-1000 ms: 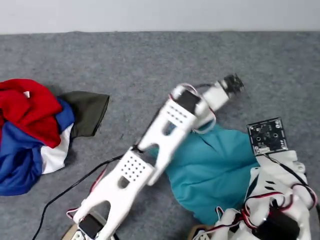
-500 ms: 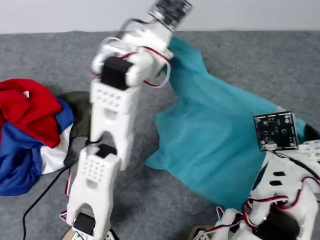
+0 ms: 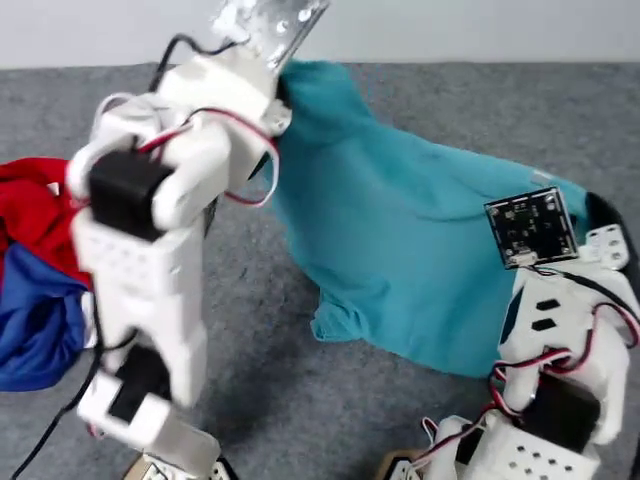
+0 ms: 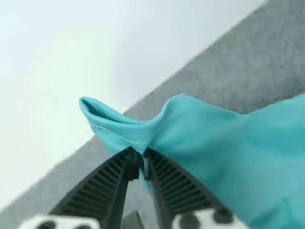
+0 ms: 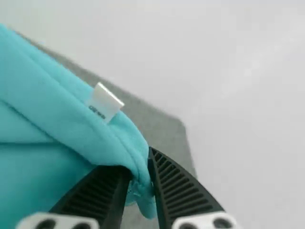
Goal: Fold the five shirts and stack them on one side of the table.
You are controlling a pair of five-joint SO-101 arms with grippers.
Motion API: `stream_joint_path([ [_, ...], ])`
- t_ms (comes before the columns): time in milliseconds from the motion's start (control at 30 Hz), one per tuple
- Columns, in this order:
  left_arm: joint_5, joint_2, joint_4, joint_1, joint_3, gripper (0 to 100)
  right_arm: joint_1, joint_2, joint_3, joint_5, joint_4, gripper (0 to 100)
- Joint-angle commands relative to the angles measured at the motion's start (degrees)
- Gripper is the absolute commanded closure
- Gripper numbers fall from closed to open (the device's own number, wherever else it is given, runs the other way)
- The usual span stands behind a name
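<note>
A teal shirt point(image 3: 410, 255) hangs stretched above the grey table between both arms. My left gripper point(image 4: 137, 158) is shut on one edge of the teal shirt point(image 4: 214, 143), raised at the back of the table near the wall. My right gripper point(image 5: 139, 176) is shut on another edge of the teal shirt point(image 5: 52, 133), beside its white label point(image 5: 106, 106), at the right side of the table. In the high view the left arm point(image 3: 165, 200) stands tall at centre left and the right arm point(image 3: 560, 330) at the lower right.
A heap of shirts lies at the left edge of the table: red point(image 3: 40, 195) on top, blue point(image 3: 35, 320) below. The grey table surface point(image 3: 280, 400) shows in front between the arms. A pale wall point(image 3: 450, 25) runs along the back.
The left arm has swung up and to the back left, lifting the teal shirt off the table. The shirt now spreads wide between the two grippers. The right arm rose slightly.
</note>
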Motion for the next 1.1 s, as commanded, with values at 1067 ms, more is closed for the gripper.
stream_joint_path([
  [1067,-22.15,-30.42,-14.33,-0.53,-2.42,99,-7.60,-1.45,-33.14,1.58,9.71,99.1],
])
